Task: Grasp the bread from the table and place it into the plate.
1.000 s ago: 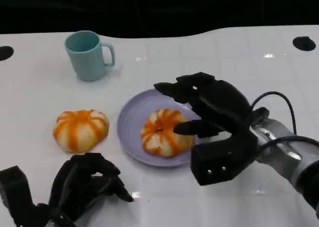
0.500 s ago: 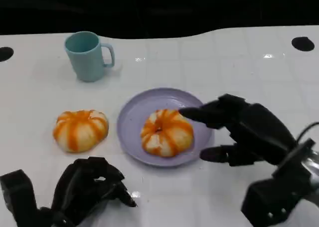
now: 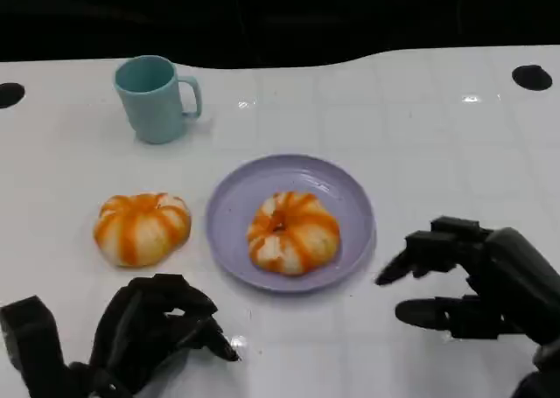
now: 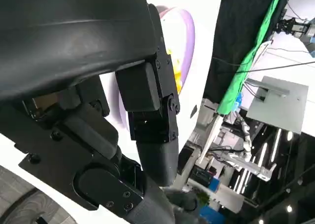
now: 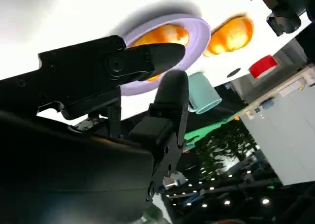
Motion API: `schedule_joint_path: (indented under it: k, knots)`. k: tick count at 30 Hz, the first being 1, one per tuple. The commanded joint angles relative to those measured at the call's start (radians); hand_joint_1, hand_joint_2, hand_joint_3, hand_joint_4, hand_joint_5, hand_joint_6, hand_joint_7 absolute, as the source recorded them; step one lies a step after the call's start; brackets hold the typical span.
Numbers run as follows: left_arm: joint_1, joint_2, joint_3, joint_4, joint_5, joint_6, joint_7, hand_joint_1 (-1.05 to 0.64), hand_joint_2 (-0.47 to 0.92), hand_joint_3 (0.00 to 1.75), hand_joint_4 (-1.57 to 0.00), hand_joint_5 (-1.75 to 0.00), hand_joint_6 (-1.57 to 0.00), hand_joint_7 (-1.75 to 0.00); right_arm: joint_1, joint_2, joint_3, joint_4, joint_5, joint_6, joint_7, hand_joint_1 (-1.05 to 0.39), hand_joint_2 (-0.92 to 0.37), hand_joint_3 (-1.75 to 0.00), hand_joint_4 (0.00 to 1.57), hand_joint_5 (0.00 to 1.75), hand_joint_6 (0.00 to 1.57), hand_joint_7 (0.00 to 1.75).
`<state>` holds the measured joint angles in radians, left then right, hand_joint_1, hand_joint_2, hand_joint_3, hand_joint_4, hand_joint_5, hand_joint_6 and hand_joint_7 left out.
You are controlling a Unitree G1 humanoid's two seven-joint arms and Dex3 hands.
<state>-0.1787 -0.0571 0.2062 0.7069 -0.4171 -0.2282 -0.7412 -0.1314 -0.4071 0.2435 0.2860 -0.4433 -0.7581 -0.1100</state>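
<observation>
Black left hand (image 3: pixel 149 332) sits low at the table's (image 3: pixel 437 153) near edge, fingers curled in with nothing in them. Up behind it there's a teal mug (image 3: pixel 156 96), and a loose bun (image 3: pixel 141 227) lies just left of the plate (image 3: pixel 232 214). Second bun (image 3: pixel 292 232) is on the lilac plate, pretty much centered. Right hand (image 3: pixel 477 280) hovers just right of the plate, fingers partly closed, holding nothing.

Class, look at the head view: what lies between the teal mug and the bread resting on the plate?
In the head view, bare white table and the plate's far rim separate the teal mug from the plated bread.
</observation>
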Motion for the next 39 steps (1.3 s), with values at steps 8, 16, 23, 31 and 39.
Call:
schedule_joint_path:
  k: [8, 16, 23, 31, 39]
  knots:
    - [0.008, 0.019, 0.008, -0.018, -0.018, 0.008, -0.015, -1.05, 0.61, 0.0, -1.57, -0.6, -1.57, -0.37, 0.08, -0.001, -0.039, 0.038, 0.026, -0.024, 0.029, -0.41, -0.92, -0.1, 0.75, 1.68, 0.67, 1.44]
    - [0.016, 0.026, 0.005, -0.034, -0.018, 0.024, -0.013, -1.05, 0.6, 0.0, -1.57, -0.6, -1.57, -0.37, 0.089, 0.034, -0.039, 0.09, 0.063, -0.036, 0.045, -0.42, -0.92, -0.13, 0.75, 1.75, 0.66, 1.59]
    - [0.022, 0.024, 0.006, -0.049, -0.022, 0.04, -0.005, -1.05, 0.6, 0.0, -1.57, -0.6, -1.57, -0.37, 0.09, 0.052, -0.048, 0.116, 0.113, -0.051, 0.078, -0.4, -0.92, -0.12, 0.77, 1.75, 0.63, 1.68]
    - [0.005, 0.035, 0.012, -0.018, -0.015, 0.016, -0.017, -1.05, 0.61, 0.01, -1.57, -0.59, -1.57, -0.36, 0.074, 0.068, -0.057, 0.147, 0.116, -0.06, 0.079, -0.42, -0.92, -0.12, 0.77, 1.75, 0.62, 1.71]
    - [-0.004, 0.04, 0.011, -0.007, -0.014, 0.015, -0.008, -1.05, 0.6, 0.0, -1.57, -0.6, -1.57, -0.37, 0.061, 0.074, -0.06, 0.169, 0.09, -0.078, 0.068, -0.43, -0.92, -0.12, 0.77, 1.75, 0.62, 1.7]
